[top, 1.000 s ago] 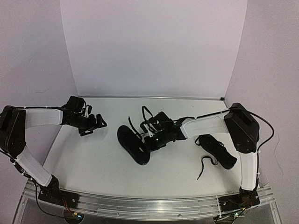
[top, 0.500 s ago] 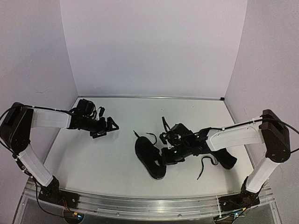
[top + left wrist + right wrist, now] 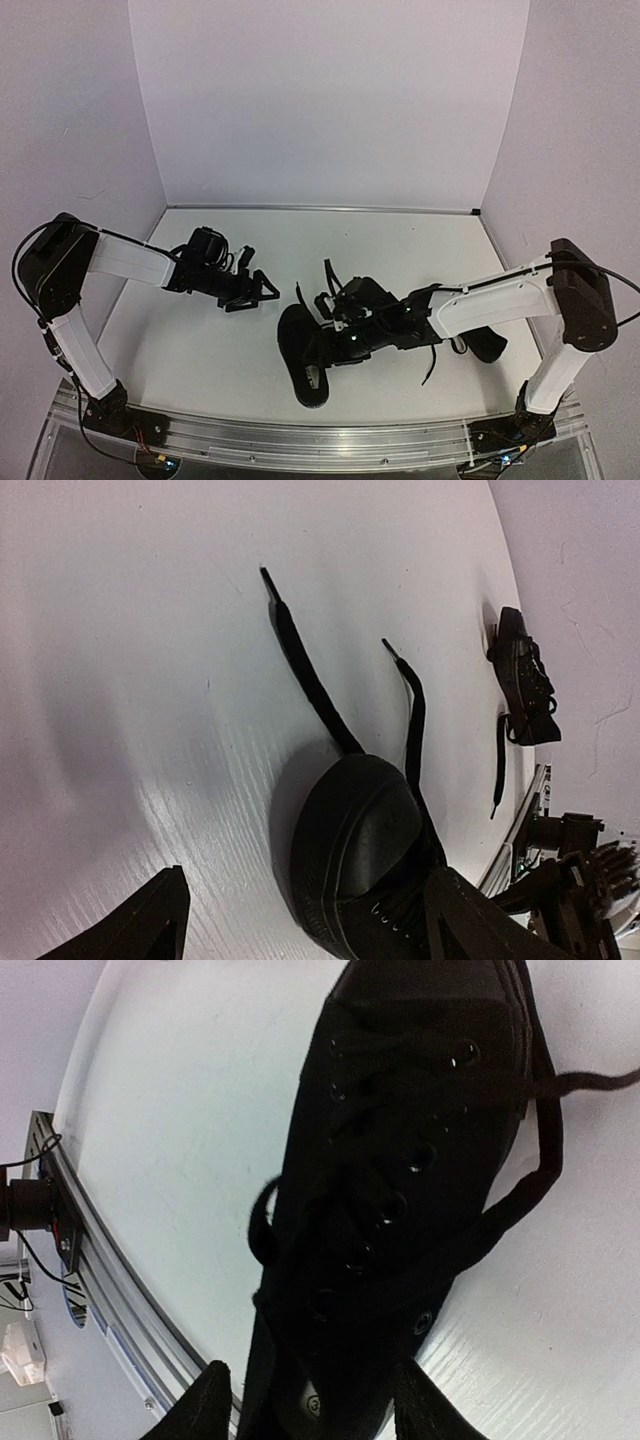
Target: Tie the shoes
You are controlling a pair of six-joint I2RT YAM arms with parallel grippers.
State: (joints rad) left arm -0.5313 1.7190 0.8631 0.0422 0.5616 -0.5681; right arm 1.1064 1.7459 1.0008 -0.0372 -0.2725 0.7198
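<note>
Right end effector (image 3: 328, 345) straddles shoe (image 3: 298, 370)
Long axis runs near-to-far edge, grip unclear; left end effector (image 3: 258, 292), open and empty, hangs just leftward.

Black central shoe (image 3: 299, 358) and right-hand shoe (image 3: 490, 346) lie apart, both untied

Left end effector (image 3: 262, 290) spread; right end effector (image 3: 335, 335) clamped.

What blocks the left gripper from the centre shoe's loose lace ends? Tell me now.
Nothing visible does. Only bare table lies between the left gripper and the two lace ends trailing from the centre shoe. The right gripper holds that shoe at its heel end, off that path.
</note>
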